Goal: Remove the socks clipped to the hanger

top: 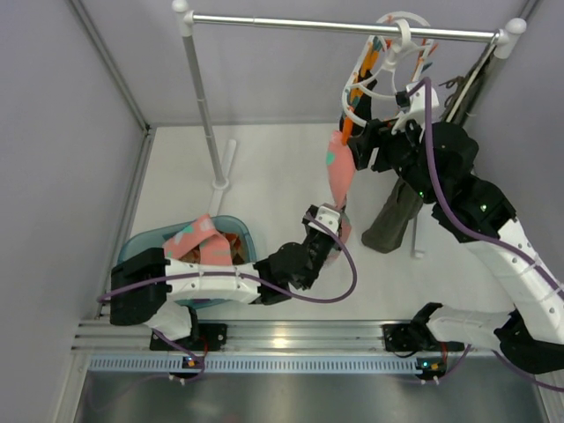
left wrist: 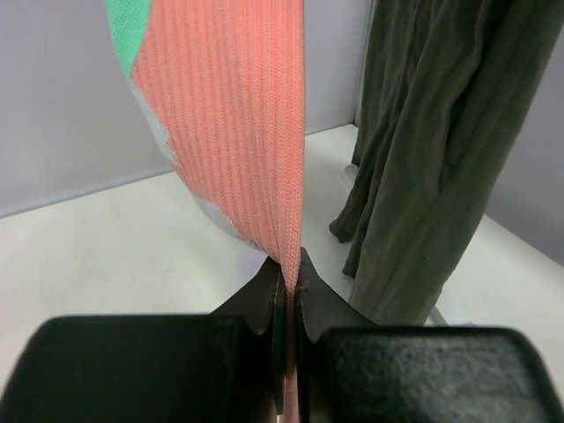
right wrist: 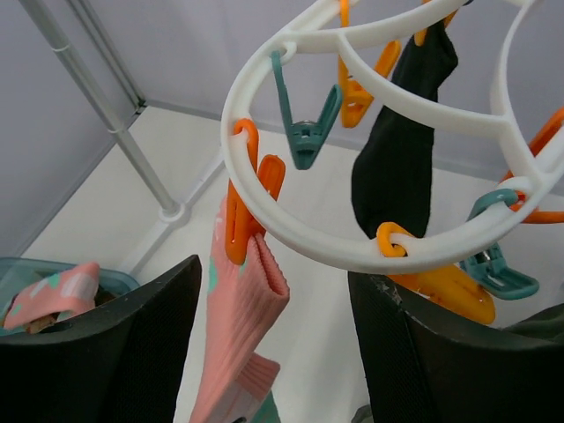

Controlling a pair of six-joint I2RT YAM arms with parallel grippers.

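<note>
So the left end effector [left wrist: 289, 291] is pressed together on the middle of the pink sock [top: 339, 176]. The sock hangs over the far right part of the worktop [top: 264, 167], stretched nearly straight between those fingers and the orange clip [right wrist: 242, 207] on the white hanger [top: 388, 62]. Its long axis runs up and down, so the clip sits right above the left end effector, a bit toward the far edge. I reckon the pull has to go straight down along the sock, toward the near edge.

The right end effector [top: 361, 148] is way nearer the clip. It's spread wide, holding nothing, fingers either side of the hanger's lower rim. I can't tell if it touches the rim.

A black sock [right wrist: 401, 167] is clipped further round the ring, and an olive garment [left wrist: 423, 159] hangs just beside the pink one.
</note>
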